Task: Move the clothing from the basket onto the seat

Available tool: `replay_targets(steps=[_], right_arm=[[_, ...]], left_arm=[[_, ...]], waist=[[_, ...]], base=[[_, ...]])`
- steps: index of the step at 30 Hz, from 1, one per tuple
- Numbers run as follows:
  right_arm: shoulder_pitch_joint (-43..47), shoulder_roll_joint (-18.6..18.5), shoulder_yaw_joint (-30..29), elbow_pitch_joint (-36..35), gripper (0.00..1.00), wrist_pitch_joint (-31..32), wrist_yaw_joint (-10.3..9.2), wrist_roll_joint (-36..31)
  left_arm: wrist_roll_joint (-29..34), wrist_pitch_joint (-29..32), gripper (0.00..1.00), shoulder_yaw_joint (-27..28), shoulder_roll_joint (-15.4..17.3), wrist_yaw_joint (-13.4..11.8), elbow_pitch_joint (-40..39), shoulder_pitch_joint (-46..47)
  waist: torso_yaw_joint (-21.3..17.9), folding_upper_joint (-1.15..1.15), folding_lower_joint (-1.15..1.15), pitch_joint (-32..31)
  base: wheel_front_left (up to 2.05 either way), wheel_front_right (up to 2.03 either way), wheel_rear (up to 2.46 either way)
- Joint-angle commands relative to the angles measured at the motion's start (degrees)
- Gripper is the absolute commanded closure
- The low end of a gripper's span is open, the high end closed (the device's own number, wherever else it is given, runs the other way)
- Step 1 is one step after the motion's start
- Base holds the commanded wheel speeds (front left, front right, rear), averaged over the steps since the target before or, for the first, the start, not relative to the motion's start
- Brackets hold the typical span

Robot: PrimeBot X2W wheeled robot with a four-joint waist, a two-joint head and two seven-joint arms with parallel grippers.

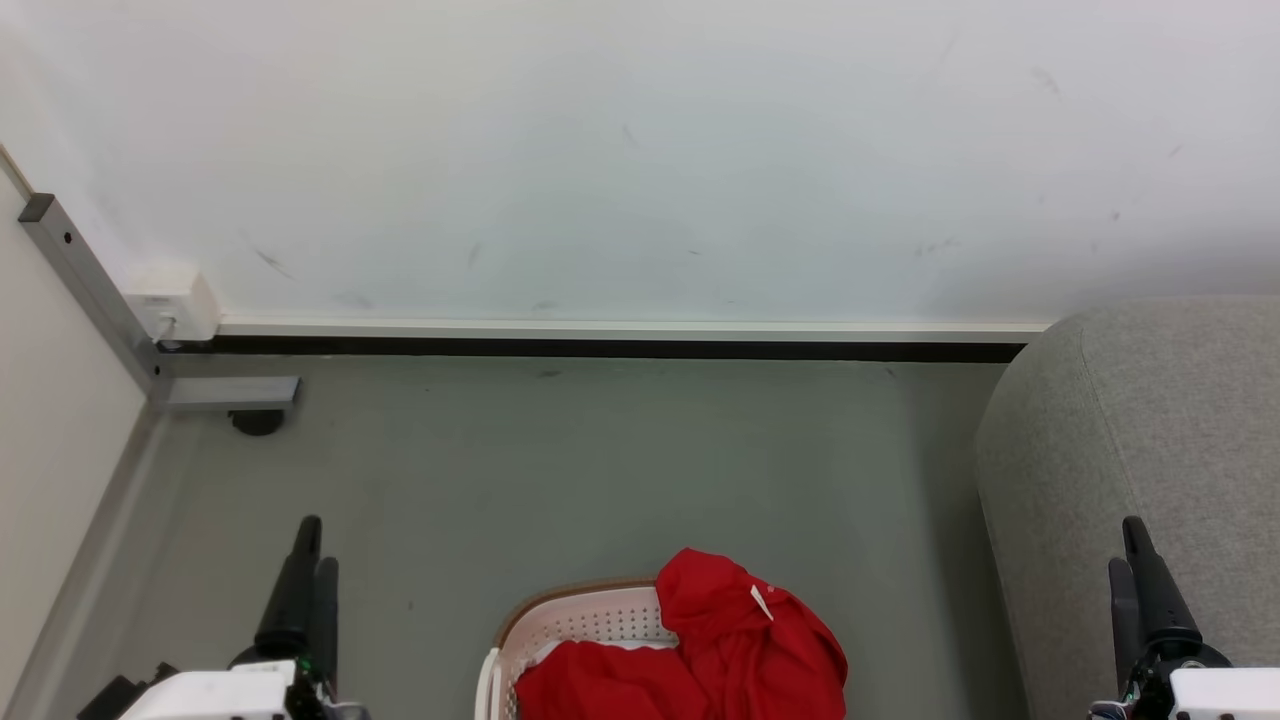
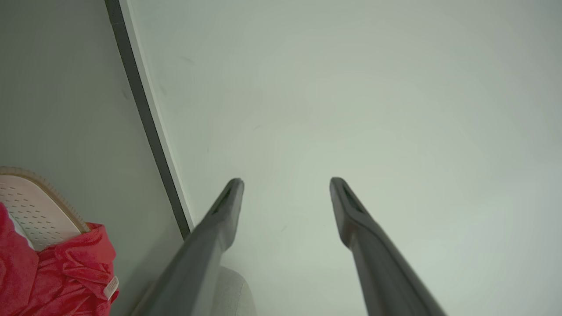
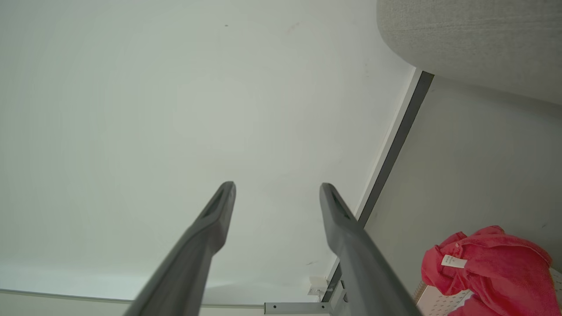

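Red clothing (image 1: 720, 650) with a small white tag is heaped in the cream-white basket (image 1: 580, 615), which stands on the floor at the bottom middle of the head view. The grey seat (image 1: 1140, 450) rises at the right. My left gripper (image 1: 310, 540) is at the lower left, well left of the basket, and in the left wrist view my left gripper (image 2: 285, 182) stands open and empty. My right gripper (image 1: 1130, 545) is at the lower right, in front of the seat; my right gripper (image 3: 276, 186) is open and empty too. The wrist views show clothing (image 2: 57, 276) (image 3: 496, 267), basket (image 2: 30, 206) and seat (image 3: 474, 39).
A white wall (image 1: 640, 150) with a dark baseboard (image 1: 600, 348) runs across the back. A grey metal post and bracket (image 1: 90, 290) with a white socket box (image 1: 175, 305) stand in the left corner. Grey floor (image 1: 600, 470) lies between wall and basket.
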State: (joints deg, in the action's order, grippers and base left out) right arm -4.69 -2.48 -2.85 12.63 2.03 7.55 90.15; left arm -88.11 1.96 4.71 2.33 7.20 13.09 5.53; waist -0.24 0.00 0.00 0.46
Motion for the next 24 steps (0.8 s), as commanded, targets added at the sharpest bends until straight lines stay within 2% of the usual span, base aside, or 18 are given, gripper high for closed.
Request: replay_targets(steps=[1, 18, 24], right_arm=[[-1.7, -0.7, 0.3, -1.4, 0.00, -0.7, -0.02, -1.5], [-2.1, -0.5, 2.1, -3.0, 0.00, -4.4, -0.03, -13.6], [-2.1, -0.6, 3.0, -3.3, 0.00, -5.6, -0.04, -20.4]], left_arm=[[2.7, -0.6, 0.00, -0.1, 0.3, 0.1, -1.5, 1.7], [22.9, -4.3, 0.00, -0.7, 0.4, 0.2, -4.4, 1.6], [30.5, -5.5, 0.00, -1.5, 0.5, -0.3, -4.6, 1.6]], waist=[[-0.1, 0.00, 0.00, 0.0], [-0.4, 0.00, 0.00, 0.4], [-0.5, 0.00, 0.00, 0.4]], base=[[0.00, 0.00, 0.00], [0.00, 0.00, 0.00], [0.00, 0.00, 0.00]])
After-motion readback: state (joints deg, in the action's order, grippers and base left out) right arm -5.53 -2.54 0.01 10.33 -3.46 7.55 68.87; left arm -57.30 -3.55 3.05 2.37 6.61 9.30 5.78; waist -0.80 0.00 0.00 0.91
